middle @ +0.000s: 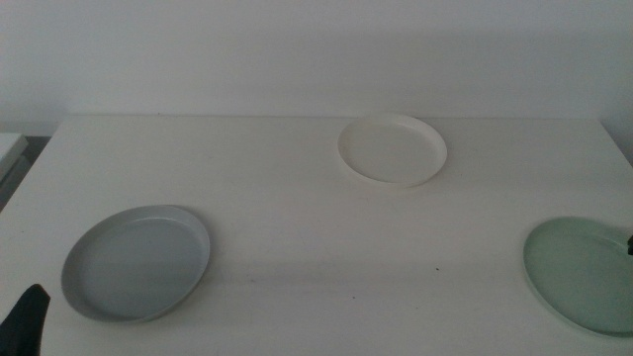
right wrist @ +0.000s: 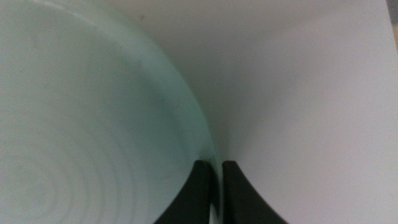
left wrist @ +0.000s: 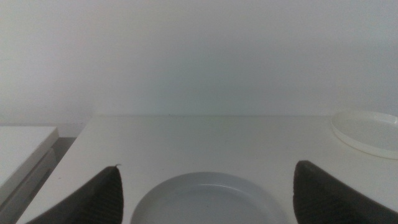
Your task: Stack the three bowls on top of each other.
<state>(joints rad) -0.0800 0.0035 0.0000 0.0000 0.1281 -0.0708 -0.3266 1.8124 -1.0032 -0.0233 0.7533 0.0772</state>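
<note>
Right gripper: jaws pinch mint bowl rim, near right | Left gripper: jaws wide apart, empty, over grey bowl, near left | Cream bowl: far centre, well apart.

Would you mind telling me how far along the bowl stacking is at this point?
Nothing is stacked yet: the grey bowl, cream bowl and mint bowl lie apart on the table. In hand: the right gripper is closed on the mint bowl's rim. The left gripper hangs open by the grey bowl. Both stacking moves remain.
</note>
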